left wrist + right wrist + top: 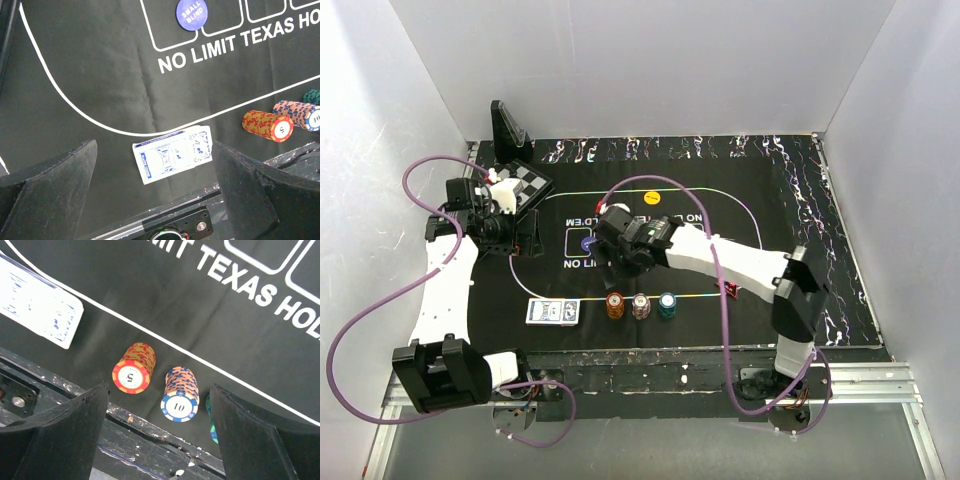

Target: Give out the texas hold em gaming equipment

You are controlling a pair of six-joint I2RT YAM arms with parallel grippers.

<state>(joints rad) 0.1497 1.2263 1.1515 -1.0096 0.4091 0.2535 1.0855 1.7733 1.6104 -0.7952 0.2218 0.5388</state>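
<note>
Orange chip stack (134, 372); blue-white chip stack (181, 392); blue-patterned white cards (172, 153); black mat (100, 75), white lettering.

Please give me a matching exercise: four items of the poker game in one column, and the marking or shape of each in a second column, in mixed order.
Items:
1. orange stack
2. middle stack
3. blue disc
4. cards

Marking or shape:
A. "SMALL BLIND"
B. "10"
C. "5"
D. flat rectangle, blue-and-white pattern

Pairs: 1-C, 2-B, 3-A, 4-D
</note>
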